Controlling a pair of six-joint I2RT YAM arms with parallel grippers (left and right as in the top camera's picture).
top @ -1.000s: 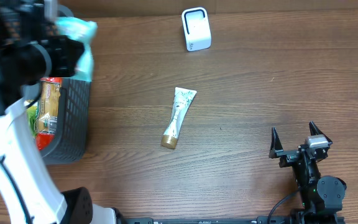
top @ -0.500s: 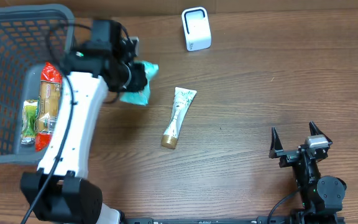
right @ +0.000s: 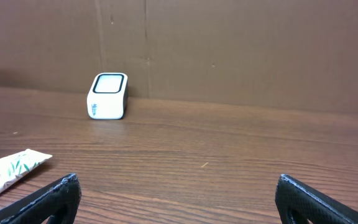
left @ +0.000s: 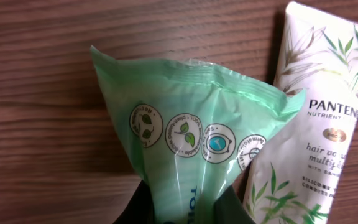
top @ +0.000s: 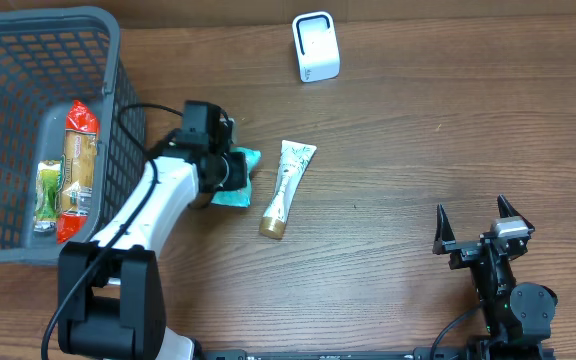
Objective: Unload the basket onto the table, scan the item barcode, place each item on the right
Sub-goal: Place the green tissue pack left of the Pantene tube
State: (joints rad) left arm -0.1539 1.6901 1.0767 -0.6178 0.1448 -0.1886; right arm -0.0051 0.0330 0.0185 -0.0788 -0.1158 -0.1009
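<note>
The wooden table [top: 418,150] looks as it did half a second ago, except for the left arm. It has swung from 11 o'clock toward the centre and lowered the green pouch [top: 240,192] to just at 9 o'clock of the Pantene tube [top: 286,188]. The left gripper [top: 230,170] has its fingers [left: 138,208] pinching the pouch's lower end. In the wrist view, a pouch corner overlaps the tube's edge.

The grey basket [top: 120,110] at 9 to 10 o'clock has not moved. It holds a red-and-gold snack pack [top: 78,160] and a smaller green packet [top: 46,195].

The white scanner [top: 315,46] sits unmoved at 12 o'clock, well apart from the pouch. The right gripper [top: 471,207] stays at 4 o'clock, fingers spread wide and holding nothing.
</note>
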